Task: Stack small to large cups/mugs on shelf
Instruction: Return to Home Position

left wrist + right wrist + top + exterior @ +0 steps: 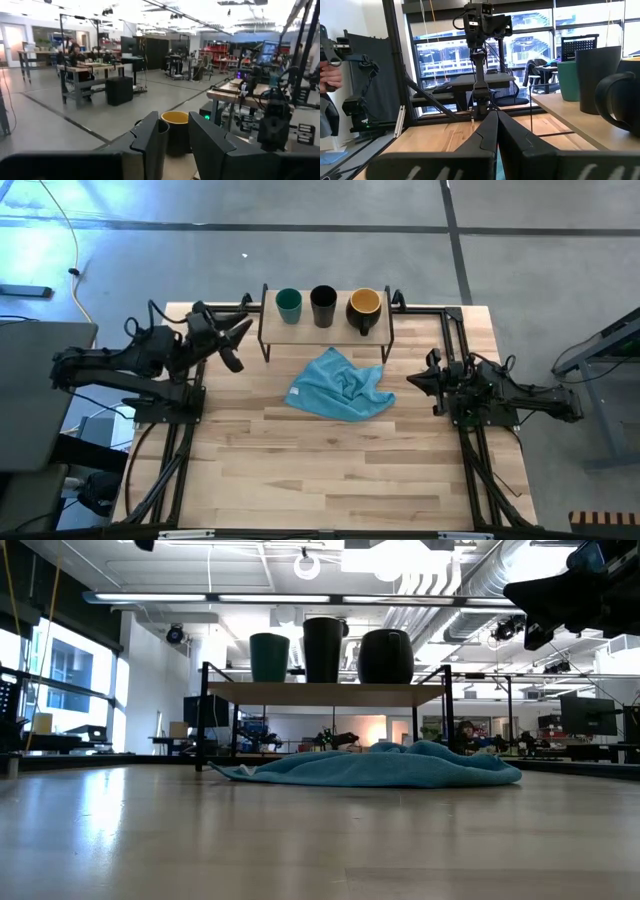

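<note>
Left tool [240, 344] is hovering open and empty just beside the shelf's [300, 332] left end. Right tool [412, 378] is waiting closed over the tabletop's [330, 470] right side. Teal cup [289, 304], black cup [323, 302] and mug [364, 308] are standing side by side on the shelf, teal leftmost.

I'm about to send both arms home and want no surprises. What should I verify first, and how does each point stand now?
1. Teal cup, black cup and mug all upright on the shelf: ok.
2. Row runs small to large: ok.
3. Left gripper open, empty, beside the shelf's teal-cup end: ok.
4. Right gripper shut, empty, off the shelf: ok.
5. Blue cloth on the table, touched by neither arm: ok.
</note>
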`<action>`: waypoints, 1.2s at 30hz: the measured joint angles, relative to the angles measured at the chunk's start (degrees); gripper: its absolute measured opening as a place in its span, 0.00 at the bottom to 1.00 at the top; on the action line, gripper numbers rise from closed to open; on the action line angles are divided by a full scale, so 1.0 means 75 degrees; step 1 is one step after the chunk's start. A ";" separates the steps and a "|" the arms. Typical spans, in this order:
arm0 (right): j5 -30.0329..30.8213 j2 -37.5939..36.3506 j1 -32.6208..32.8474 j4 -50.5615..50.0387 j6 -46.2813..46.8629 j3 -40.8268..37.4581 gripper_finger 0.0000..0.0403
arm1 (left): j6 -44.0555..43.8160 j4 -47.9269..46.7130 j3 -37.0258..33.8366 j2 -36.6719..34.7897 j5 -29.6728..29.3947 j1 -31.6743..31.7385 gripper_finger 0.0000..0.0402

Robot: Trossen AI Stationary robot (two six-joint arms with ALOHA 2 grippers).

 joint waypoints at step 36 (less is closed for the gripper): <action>0.0155 0.0000 0.0000 0.0000 0.0081 0.0000 0.00 | -0.0266 0.2562 -0.3078 -0.2482 -0.0813 0.0000 0.24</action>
